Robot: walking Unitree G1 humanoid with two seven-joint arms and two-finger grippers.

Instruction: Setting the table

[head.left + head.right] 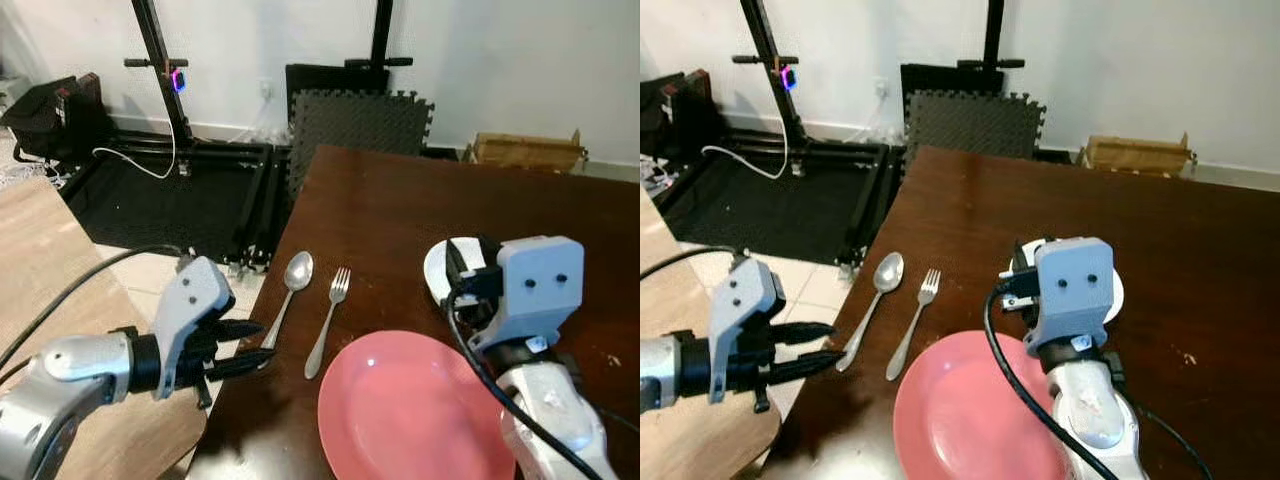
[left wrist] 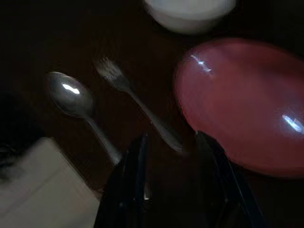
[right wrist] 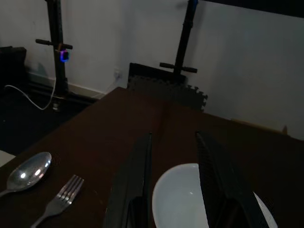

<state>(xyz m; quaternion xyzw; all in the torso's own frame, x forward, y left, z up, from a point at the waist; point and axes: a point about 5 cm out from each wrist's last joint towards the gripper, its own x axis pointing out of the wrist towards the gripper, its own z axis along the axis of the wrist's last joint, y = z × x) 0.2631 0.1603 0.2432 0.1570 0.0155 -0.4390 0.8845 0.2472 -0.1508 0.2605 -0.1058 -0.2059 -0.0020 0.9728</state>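
Your left gripper (image 1: 245,347) hangs at the table's left edge with its two black fingers spread and nothing between them; the tips sit just beside the end of the spoon's handle. In the left wrist view the fingers (image 2: 135,180) frame the handle ends of the spoon and fork, touching neither.

Your right gripper (image 3: 173,185) is over the white bowl (image 3: 190,199), fingers apart. You cannot tell whether they touch it. From the head views the gripper's grey housing covers some of the bowl, but a good part of it still (image 1: 435,270) shows. What you see of the bowl's inside looks bare.

The spoon (image 1: 287,295) and fork (image 1: 329,320) lie side by side on the dark brown table (image 1: 400,190), spoon to the left, both with heads pointing away from you. The pink plate (image 1: 410,410) sits just right of the fork, at the near edge, with nothing on it; the bowl lies beyond it to the right.

Past the table stand black stands (image 1: 165,70) and a grey foam mat (image 1: 355,125) against the white wall.
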